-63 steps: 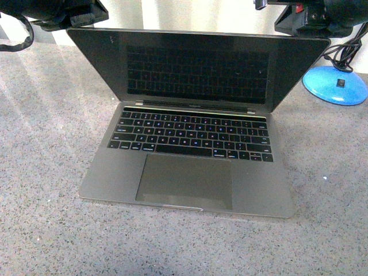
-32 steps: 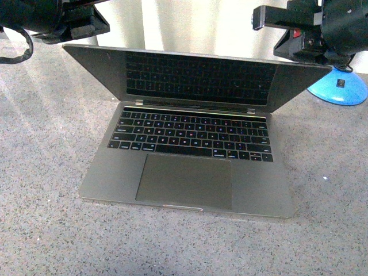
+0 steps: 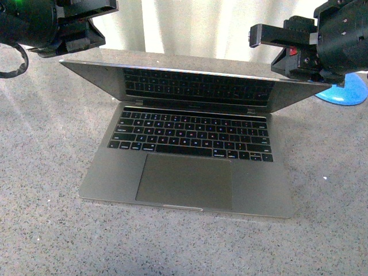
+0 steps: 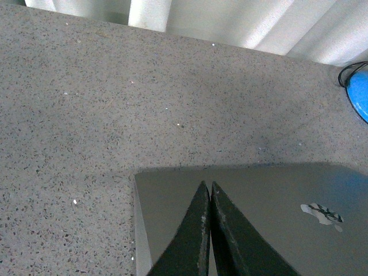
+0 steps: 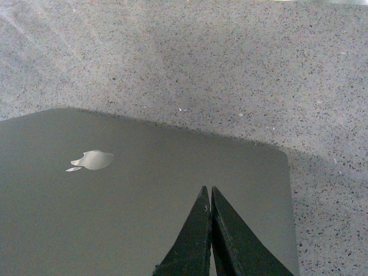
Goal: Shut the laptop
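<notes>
Your left gripper (image 4: 207,185) and right gripper (image 5: 208,190) are squeezed tight, holding nothing, and the lid (image 5: 144,201) of the laptop (image 3: 190,178) under their tips could slam if you push fast.

Matt metal laptop (image 3: 190,172); speckled stone table (image 3: 46,149)

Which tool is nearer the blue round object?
Right. The right tool is at the laptop lid's corner next to the blue object; the left tool is at the far corner.
</notes>
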Controlling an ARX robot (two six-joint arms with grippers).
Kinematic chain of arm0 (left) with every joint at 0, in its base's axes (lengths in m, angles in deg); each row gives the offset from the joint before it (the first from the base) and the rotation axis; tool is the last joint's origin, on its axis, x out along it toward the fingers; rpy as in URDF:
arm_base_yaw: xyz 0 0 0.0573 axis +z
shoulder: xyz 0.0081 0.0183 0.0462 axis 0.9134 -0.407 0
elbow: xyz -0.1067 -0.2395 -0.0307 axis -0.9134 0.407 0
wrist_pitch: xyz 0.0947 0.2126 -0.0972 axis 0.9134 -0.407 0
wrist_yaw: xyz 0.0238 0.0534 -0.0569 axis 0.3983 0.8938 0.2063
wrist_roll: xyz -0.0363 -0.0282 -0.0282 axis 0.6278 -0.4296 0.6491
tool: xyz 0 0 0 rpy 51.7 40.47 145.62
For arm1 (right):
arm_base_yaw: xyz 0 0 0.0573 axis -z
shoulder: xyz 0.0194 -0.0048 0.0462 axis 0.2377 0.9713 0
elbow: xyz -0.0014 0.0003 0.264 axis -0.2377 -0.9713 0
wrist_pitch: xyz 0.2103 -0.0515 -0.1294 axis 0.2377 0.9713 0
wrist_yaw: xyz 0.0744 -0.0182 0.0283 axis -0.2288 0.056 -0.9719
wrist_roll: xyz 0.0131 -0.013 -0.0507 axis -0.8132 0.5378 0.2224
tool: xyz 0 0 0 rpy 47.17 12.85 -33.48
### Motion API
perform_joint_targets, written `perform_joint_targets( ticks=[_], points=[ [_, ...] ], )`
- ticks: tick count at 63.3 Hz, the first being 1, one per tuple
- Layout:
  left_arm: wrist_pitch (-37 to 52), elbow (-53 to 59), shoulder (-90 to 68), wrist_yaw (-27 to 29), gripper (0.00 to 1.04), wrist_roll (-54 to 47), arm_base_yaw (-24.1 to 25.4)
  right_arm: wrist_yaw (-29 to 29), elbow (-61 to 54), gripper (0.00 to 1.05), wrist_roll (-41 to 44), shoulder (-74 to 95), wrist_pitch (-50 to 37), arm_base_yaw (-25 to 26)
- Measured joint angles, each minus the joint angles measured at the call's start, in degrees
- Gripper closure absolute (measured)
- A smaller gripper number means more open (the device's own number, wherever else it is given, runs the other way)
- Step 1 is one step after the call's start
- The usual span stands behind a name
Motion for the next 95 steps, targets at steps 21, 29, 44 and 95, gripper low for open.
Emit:
perform_joint_targets(
  ticks=[21, 29, 44, 95],
  points=[
    [1.4, 2.7, 0.0, -0.2, 1.01, 1.2, 0.1, 0.0, -1.9, 1.04, 0.0, 0.4, -0.9, 0.0],
    [1.7, 3.3, 0.0, -0.4, 1.01, 1.9, 0.1, 0.1, -2.6, 1.04, 0.0, 0.7, -1.2, 0.0],
    [2.1, 4.7, 0.0, -0.6, 1.01, 3.3, -0.4, 0.1, -2.9, 1.04, 0.0, 0.7, -1.3, 0.0],
    [4.3, 9.6, 0.1, -1.5, 1.01, 8.0, -1.2, 0.3, -5.6, 1.04, 0.0, 1.8, -2.5, -0.2]
  ],
)
